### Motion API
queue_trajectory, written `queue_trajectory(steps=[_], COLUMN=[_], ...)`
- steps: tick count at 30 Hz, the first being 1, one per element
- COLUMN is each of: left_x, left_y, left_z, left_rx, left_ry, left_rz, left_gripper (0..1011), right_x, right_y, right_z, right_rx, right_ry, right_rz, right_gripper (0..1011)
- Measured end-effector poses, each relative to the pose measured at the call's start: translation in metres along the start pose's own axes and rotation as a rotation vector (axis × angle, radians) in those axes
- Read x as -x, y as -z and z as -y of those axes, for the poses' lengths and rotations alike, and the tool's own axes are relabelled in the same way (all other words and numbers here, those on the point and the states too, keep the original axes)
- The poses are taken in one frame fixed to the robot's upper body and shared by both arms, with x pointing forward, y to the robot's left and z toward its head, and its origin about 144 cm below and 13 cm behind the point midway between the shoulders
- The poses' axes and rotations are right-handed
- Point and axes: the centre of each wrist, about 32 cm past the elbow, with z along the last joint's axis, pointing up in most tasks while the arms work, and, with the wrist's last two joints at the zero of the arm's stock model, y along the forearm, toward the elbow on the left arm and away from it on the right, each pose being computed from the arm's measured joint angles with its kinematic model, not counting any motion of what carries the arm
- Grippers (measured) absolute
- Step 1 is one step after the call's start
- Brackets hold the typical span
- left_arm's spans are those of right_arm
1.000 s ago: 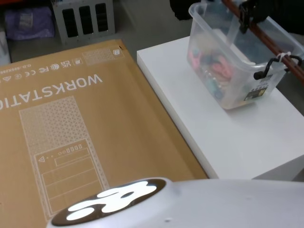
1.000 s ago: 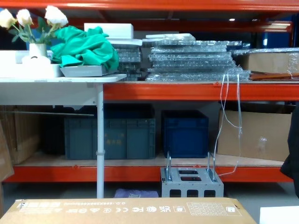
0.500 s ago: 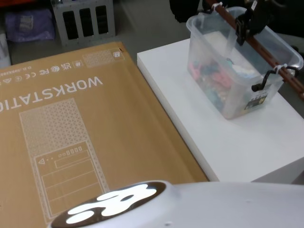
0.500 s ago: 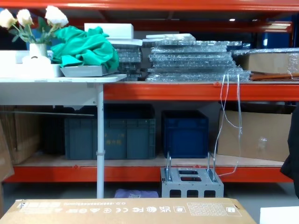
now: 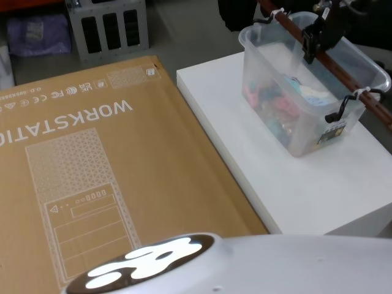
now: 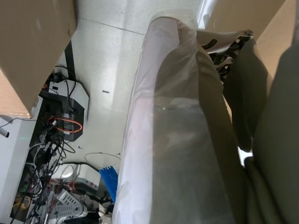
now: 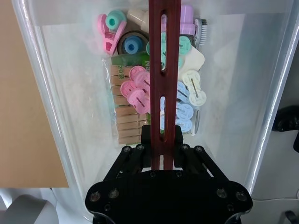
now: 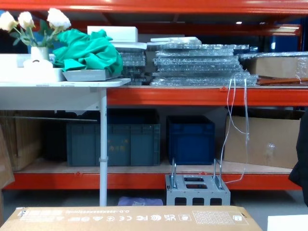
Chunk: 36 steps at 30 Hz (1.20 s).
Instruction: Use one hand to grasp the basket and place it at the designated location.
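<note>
Now my right gripper (image 7: 162,142) clamps the handle (image 7: 164,70).
One basket (image 5: 288,131) on the white table (image 5: 306,190); I count one handle.

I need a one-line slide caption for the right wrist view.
Black right gripper clamps the dark red-brown bar handle above the pale translucent plastic basket.

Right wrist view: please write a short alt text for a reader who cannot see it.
The right gripper is shut on the basket's dark red handle. Below it, the translucent basket holds pastel clips and wooden clothespins.
</note>
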Motion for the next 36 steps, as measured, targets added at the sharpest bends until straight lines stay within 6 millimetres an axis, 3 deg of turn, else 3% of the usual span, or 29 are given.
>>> queue_trajectory(steps=[9,24,33,36], left_x=[0.0,0.0,0.0,0.0], left_y=[0.0,0.0,0.0,0.0], left_z=[0.0,0.0,0.0,0.0], left_rx=[0.0,0.0,0.0,0.0], left_ry=[0.0,0.0,0.0,0.0], left_rz=[0.0,0.0,0.0,0.0], left_gripper=[0,0,0,0], right_x=[0.003,0.007,0.009,0.013], right_y=[0.006,0.011,0.016,0.017], right_z=[0.013,0.027,0.036,0.044], right_rx=[-0.032,-0.052,-0.063,-0.074], right_ry=[0.03,0.07,0.084,0.102], right_rz=[-0.007,-0.022,-0.028,-0.026], right_gripper=[248,769,985,1000])
